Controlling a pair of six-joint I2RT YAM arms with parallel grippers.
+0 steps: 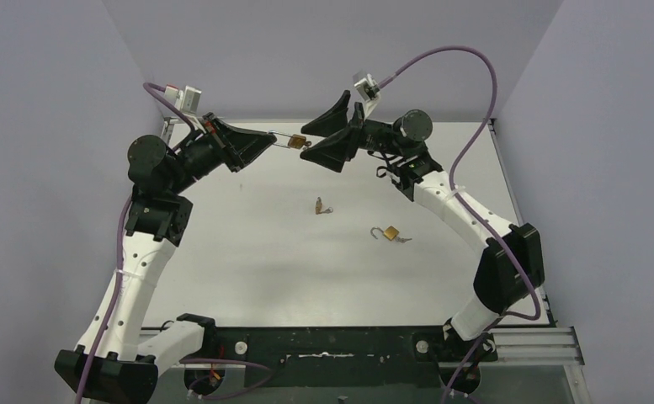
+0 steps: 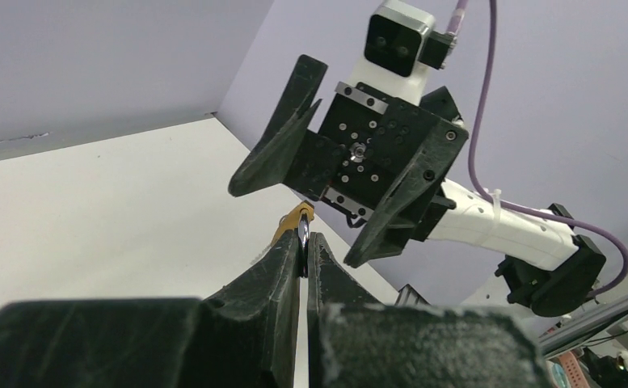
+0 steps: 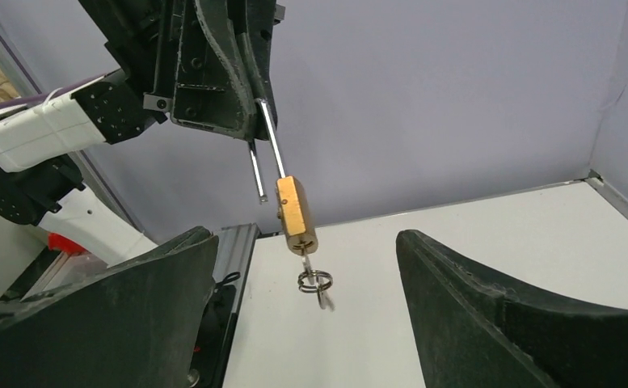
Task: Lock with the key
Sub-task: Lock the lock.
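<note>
A brass padlock (image 3: 296, 212) hangs in the air by its open steel shackle (image 3: 270, 145); the shackle's short leg ends free beside the body. My left gripper (image 2: 304, 242) is shut on the shackle, and the padlock's (image 2: 294, 218) whole body shows past its fingertips. The key (image 3: 306, 260) sits in the keyhole underneath, and a key ring (image 3: 314, 280) dangles from it. My right gripper (image 3: 304, 242) stands open, one finger on each side of the lock and key, touching neither. From above, the padlock (image 1: 299, 141) hangs between the left gripper (image 1: 273, 139) and the right gripper (image 1: 308, 145).
Two other small padlocks lie on the white table: one (image 1: 321, 205) near the middle, and one (image 1: 388, 233) with an open shackle to its right. Purple walls enclose the back and sides. A metal rail (image 3: 233, 242) runs along the table's left edge.
</note>
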